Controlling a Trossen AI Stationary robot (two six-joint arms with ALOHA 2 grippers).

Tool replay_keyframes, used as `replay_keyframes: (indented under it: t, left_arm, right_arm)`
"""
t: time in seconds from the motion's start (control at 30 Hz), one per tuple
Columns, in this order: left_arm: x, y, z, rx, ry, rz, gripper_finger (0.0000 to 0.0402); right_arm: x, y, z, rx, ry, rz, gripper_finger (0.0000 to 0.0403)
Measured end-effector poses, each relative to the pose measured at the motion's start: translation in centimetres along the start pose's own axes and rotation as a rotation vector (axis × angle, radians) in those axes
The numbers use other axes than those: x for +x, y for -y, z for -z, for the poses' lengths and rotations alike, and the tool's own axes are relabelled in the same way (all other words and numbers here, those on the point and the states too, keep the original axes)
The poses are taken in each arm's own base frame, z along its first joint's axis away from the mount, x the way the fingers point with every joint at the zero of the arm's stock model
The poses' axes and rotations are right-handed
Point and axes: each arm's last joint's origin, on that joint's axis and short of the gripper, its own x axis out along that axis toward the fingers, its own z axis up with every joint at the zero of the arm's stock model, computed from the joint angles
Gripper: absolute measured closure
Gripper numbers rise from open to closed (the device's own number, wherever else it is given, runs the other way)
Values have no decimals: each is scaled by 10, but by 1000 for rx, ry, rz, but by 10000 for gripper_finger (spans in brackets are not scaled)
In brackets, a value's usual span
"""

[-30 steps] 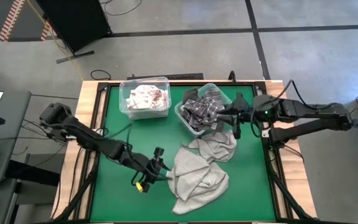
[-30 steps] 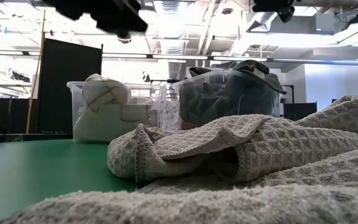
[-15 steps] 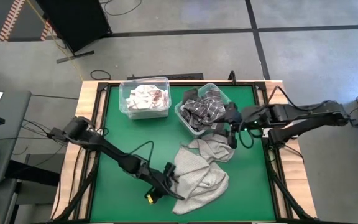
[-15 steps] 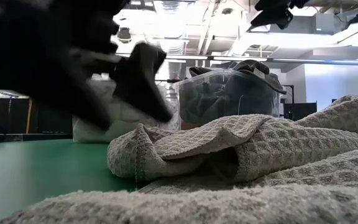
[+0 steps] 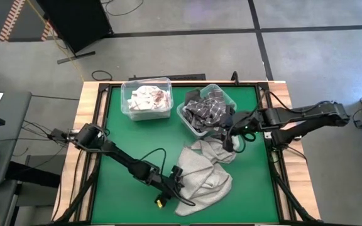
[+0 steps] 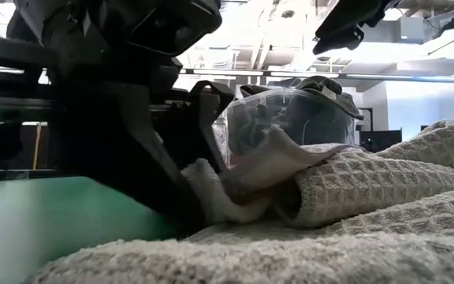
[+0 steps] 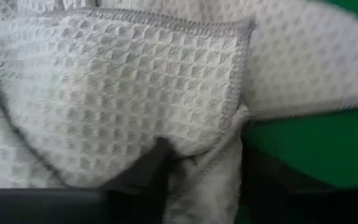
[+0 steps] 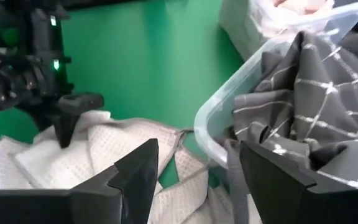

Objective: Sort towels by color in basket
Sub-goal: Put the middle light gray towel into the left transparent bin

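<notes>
Two light grey waffle towels lie crumpled on the green table, one nearer (image 5: 203,179), one farther (image 5: 220,149). My left gripper (image 5: 176,178) (image 7: 204,180) is down at the nearer towel's left edge and closing on its cloth. It fills the left of the low view (image 6: 199,150). My right gripper (image 5: 229,135) (image 8: 197,168) hangs open in the air above the farther towel, beside the right bin, touching nothing. That bin (image 5: 184,116) holds dark grey checked towels (image 8: 303,99). My left gripper has the nearer towel's hemmed edge (image 7: 224,149), close to a corner, between its two fingers. The fingers slant down at it from the table's left. The cloth bunches up at the fingers (image 6: 211,185); the remainder lies slack on the table.
A second clear bin (image 5: 131,110) at the far left of the mat holds whitish towels (image 5: 146,97). Bare green mat (image 5: 137,138) spreads between the bins and my left arm. A raised black frame (image 5: 83,125) edges the mat.
My left gripper has come down and gone toward the table's right and near edges, onto the near towel's left edge. That edge has bunched up against the fingers. My right gripper has shifted from the right bin's rim toward the near edge, over the farther towel.
</notes>
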Motion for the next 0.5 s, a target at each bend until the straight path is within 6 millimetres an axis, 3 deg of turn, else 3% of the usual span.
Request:
replay_keyframes:
  t: [0.17,0.3,0.5]
  left_arm:
    - [-14,-4,-6,69,-119,-4,379]
    - [-38,-10,-16,94,-209,-56,390]
    - [-104,-22,-48,134,-203,-218,396]
  right_arm:
    - [8,-6,4,-18,-41,-10,149]
    - [8,-17,8,-30,-70,-44,149]
    - [0,-42,19,-63,-111,-133,149]
